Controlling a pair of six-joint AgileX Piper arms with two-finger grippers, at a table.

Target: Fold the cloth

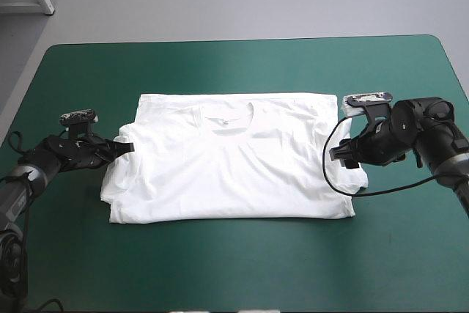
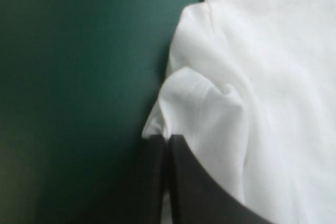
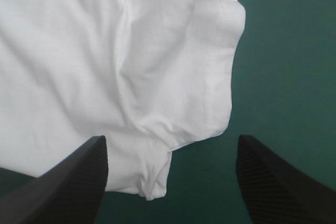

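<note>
The white T-shirt (image 1: pixel 231 159) lies spread flat in the middle of the table, collar toward the far edge, its sleeves tucked in at the sides. My left gripper (image 1: pixel 130 149) sits low at the shirt's left edge. In the left wrist view its black fingers (image 2: pixel 178 182) meet in a point, the left gripper (image 2: pixel 167 142) pinching a fold of sleeve hem of the T-shirt (image 2: pixel 262 77). My right gripper (image 1: pixel 344 157) is at the shirt's right edge. In the right wrist view the right gripper (image 3: pixel 171 139) stands open, with the sleeve of the T-shirt (image 3: pixel 105 51) just ahead of it.
The teal-green cover (image 1: pixel 220 64) shows as a wide band around the T-shirt on every side. The table's near edge runs below the shirt's hem, and both arms are above the table at its left and right sides.
</note>
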